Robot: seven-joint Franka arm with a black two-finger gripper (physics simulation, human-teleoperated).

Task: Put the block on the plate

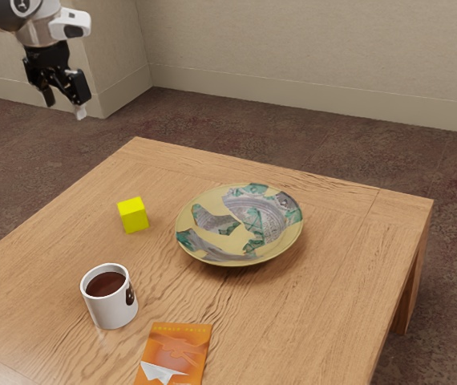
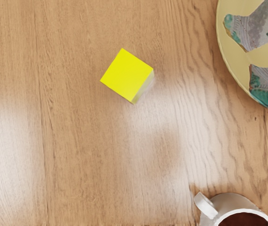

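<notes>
Wooden table (image 1: 317, 297), bright yellow block (image 1: 133, 215).

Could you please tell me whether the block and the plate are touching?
Apart: the wrist view plainly shows bare wood between the block and the rim of the plate.

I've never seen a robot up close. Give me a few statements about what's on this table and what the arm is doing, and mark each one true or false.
1. The yellow block rests on the wooden table. True.
2. The gripper is closed around the block. False: it is open and well away from the block.
3. The mug is empty. False: it has dark liquid in it.
4. The plate is patterned. True.
5. The flat orange item lies on the plate. False: it lies on the table.
</notes>
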